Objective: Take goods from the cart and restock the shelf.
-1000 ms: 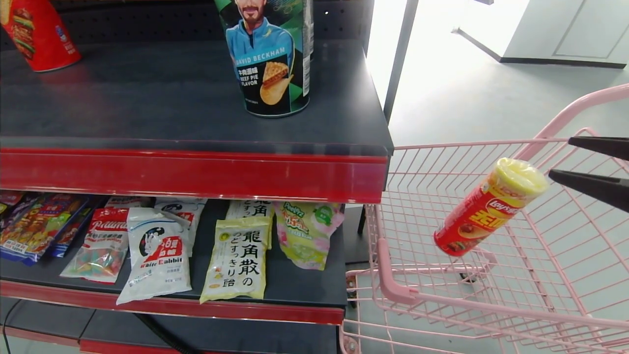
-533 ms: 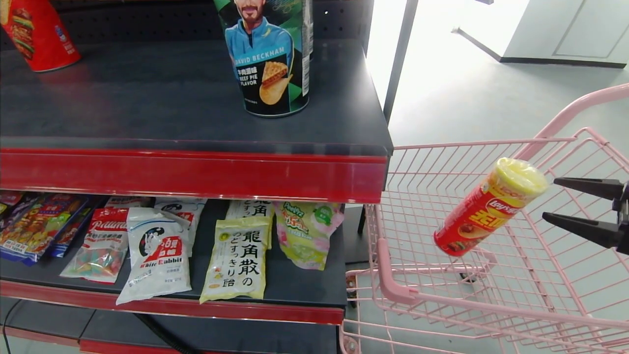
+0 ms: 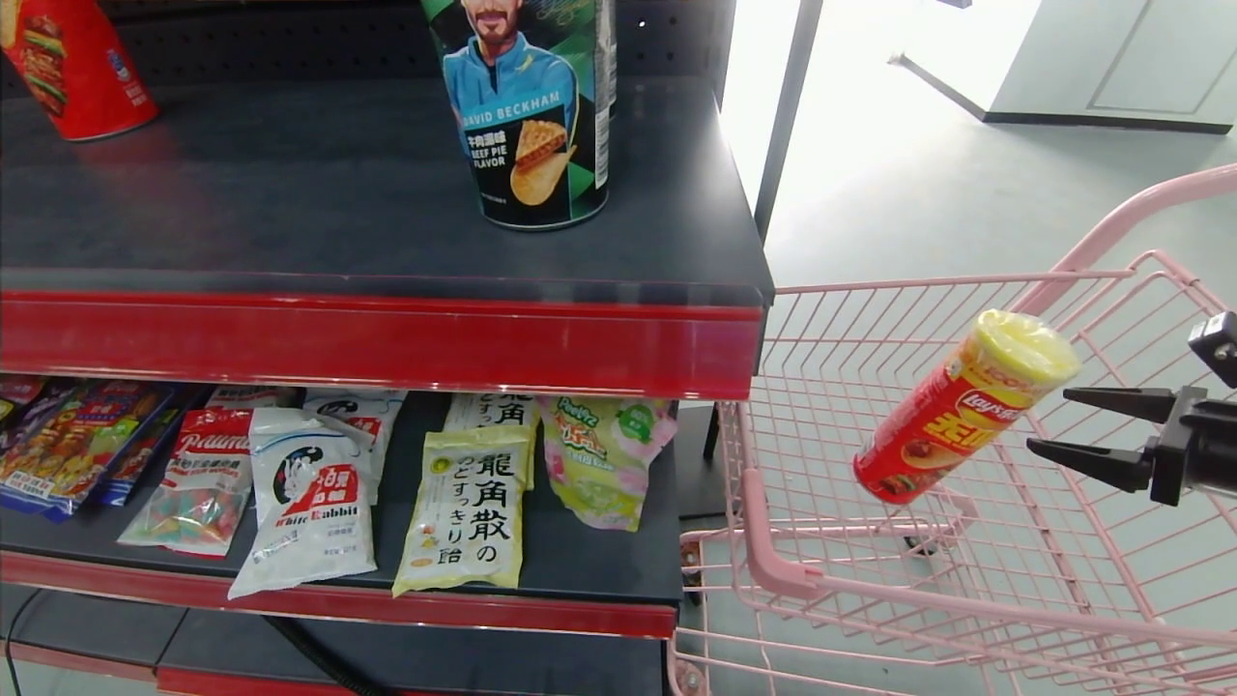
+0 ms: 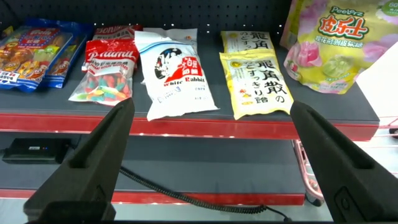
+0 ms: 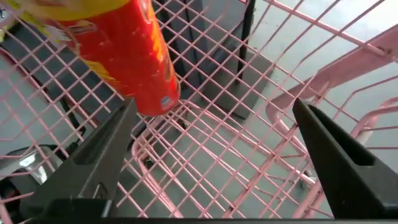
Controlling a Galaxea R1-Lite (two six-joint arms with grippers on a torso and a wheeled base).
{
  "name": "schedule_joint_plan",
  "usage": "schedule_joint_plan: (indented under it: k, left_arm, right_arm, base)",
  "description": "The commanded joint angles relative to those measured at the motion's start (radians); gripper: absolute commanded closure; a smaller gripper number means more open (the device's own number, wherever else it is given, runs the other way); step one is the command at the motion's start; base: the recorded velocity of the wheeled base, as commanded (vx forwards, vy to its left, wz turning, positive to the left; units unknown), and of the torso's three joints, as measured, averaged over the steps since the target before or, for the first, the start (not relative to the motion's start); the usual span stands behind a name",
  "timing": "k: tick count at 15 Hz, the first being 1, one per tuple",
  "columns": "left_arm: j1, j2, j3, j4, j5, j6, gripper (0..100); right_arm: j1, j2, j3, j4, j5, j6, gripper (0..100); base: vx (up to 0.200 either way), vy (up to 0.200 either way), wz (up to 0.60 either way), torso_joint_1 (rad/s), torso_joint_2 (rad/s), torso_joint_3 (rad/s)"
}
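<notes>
Cart (image 3: pixel 773 570), pink wire, stands just right of the shelving. The crisp tube (image 3: pixel 962 406) lies tilted inside it, pale yellow lid uppermost and base down on the mesh; what props it I cannot tell. The right gripper (image 3: pixel 1047 420) hangs inside the basket just beside the tube's upper end, not touching, jaws apart. From the right wrist, the tube's base (image 5: pixel 146 81) sits ahead of the open jaws and off to one side, not between them. Judgement: paperboard tube, light and stiff along its length, but the wall would dent under a hard pinch and the contents break easily. The glossy skin looks slick and the snap lid could pop, so hold across the mid-body below the lid, square to the axis, with moderate squeeze. The left gripper (image 4: pixel 211 106) waits low, facing the lower shelf (image 3: pixel 541 570), jaws wide apart and empty, with a white bag (image 4: pixel 171 68) and a yellow bag (image 4: pixel 258 81) lying flat there. Farther up, the upper shelf (image 3: pixel 290 193) has bare board between a dark can (image 3: pixel 527 116) and a red can (image 3: pixel 77 68), a likely place for the tube.
</notes>
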Motion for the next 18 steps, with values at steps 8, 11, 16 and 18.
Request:
schedule_joint_plan:
  k: [8,11,16,18]
  left_arm:
    - [0.001,0.000,0.000,0.000,0.001,0.000,0]
    - [0.001,0.000,0.000,0.000,0.001,0.000,0]
    - [0.001,0.000,0.000,0.000,0.001,0.000,0]
    - [0.001,0.000,0.000,0.000,0.001,0.000,0]
  right_arm:
    - [0.108,0.143,-0.177,0.016,0.135,0.004,0]
    - [0.120,0.134,-0.163,0.033,0.178,-0.004,0]
    - [0.082,0.135,-0.164,0.081,0.186,-0.027,0]
    - [0.071,0.137,-0.163,0.082,0.186,-0.031,0]
  base:
    - [0.000,0.000,0.00,0.000,0.00,0.000]
    - [0.000,0.000,0.00,0.000,0.00,0.000]
    - [0.000,0.000,0.00,0.000,0.00,0.000]
    - [0.000,0.000,0.00,0.000,0.00,0.000]
